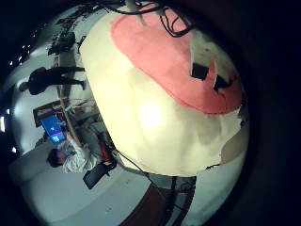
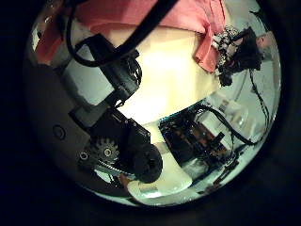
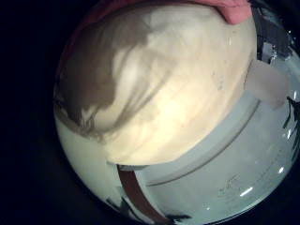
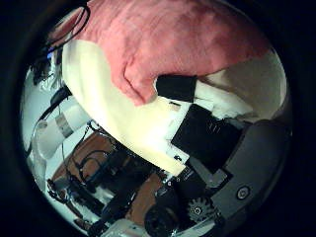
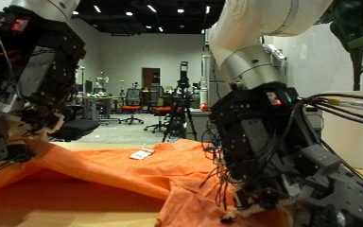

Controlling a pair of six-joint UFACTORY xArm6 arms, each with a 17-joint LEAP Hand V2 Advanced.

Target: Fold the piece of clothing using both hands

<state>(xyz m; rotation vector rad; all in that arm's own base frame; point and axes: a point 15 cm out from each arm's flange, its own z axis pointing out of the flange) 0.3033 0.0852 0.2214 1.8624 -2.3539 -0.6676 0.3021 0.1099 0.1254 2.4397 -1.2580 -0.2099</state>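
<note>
An orange cloth (image 5: 106, 175) lies spread and rumpled on the table, with a raised fold running across it. My left hand (image 5: 25, 85) hangs over its left edge. The left thumb side palm view shows its fingers (image 2: 113, 75) relaxed above the cream table (image 2: 179, 75), with the cloth between them. The left little finger side palm view shows the cloth (image 1: 165, 52) below. My right hand (image 5: 276, 151) is low at the cloth's near side. In the right thumb side palm view a straight black fingertip (image 4: 178, 87) rests at the edge of the cloth (image 4: 168, 39).
The cream table (image 3: 178, 94) shows bare beside the cloth in the right little finger side palm view, with its edge (image 3: 187, 155) close by. Chairs and stands (image 5: 138, 99) fill the room behind.
</note>
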